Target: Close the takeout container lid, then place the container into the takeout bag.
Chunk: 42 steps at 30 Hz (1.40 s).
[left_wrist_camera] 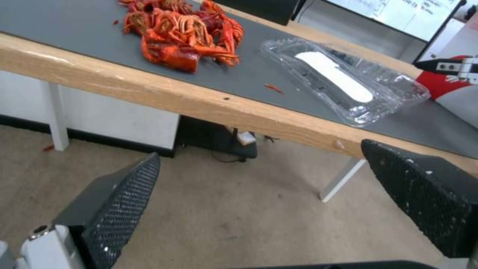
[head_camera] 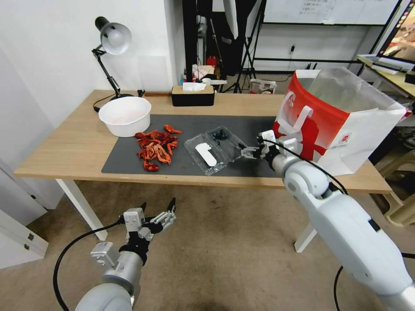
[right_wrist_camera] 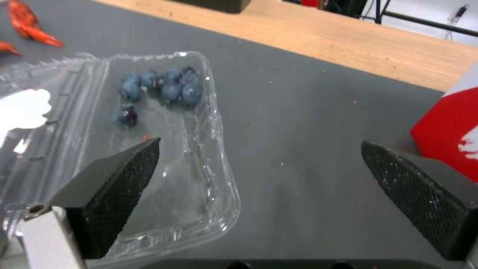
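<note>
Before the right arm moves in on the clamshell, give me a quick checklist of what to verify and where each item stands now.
1. Right pincer open: ok, both fingers spread wide.
2. Right pincer at the container: ok, over its near edge, nothing gripped.
3. Takeout container lid closed: not ok, lying flat open on the mat.
4. Blueberries inside the tray: ok.
5. Takeout bag upright, mouth open: ok.
6. Left pincer out of the way: ok, open, below the table edge.
</note>
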Available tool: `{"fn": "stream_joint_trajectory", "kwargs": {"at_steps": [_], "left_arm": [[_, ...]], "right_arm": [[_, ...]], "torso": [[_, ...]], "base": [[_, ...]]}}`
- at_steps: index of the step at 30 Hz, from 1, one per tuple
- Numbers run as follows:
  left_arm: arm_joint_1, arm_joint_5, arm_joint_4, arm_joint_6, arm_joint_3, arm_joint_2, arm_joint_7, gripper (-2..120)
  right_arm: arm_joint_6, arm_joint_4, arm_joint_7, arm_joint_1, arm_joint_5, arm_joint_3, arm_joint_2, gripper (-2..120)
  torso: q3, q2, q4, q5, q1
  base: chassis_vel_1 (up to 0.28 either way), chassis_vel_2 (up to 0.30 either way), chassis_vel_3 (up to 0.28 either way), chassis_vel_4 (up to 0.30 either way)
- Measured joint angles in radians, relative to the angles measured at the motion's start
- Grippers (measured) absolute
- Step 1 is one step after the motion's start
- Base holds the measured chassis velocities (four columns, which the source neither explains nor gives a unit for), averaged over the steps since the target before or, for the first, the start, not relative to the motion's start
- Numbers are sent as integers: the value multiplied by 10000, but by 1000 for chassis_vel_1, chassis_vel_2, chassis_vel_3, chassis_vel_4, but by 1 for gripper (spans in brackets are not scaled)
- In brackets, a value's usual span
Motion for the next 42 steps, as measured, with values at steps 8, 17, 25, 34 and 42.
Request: {"fn": "stream_joint_trajectory", "kwargs": {"at_steps": [8, 17, 25, 34, 42], "left_arm": [[-12, -1, 125, -76, 19, -9, -4, 100], [-13, 5, 209, -194, 20, 3, 7, 100], [23, 47, 298, -383, 41, -11, 5, 100], [33, 98, 329, -420, 58, -26, 39, 100], [36, 112, 339, -474, 42, -24, 58, 100]], "right_arm": [[-720, -453, 94, 721, 23, -662, 3, 100], [-758, -1266, -105, 1218, 130, -1196, 80, 100], [-727, -1506, -208, 1397, 106, -1318, 107, 100], [-704, -1762, -241, 1459, 63, -1338, 114, 100], [-695, -1655, -192, 1320, 45, -1233, 37, 100]], "torso": [[0, 1, -1, -1, 0], [-1, 1, 0, 0, 0], [-1, 1, 0, 0, 0], [-1, 1, 0, 0, 1], [0, 1, 0, 1, 0]], "base": [[0, 0, 0, 0], [0, 0, 0, 0], [0, 0, 0, 0], [0, 0, 0, 0], [0, 0, 0, 0]]}}
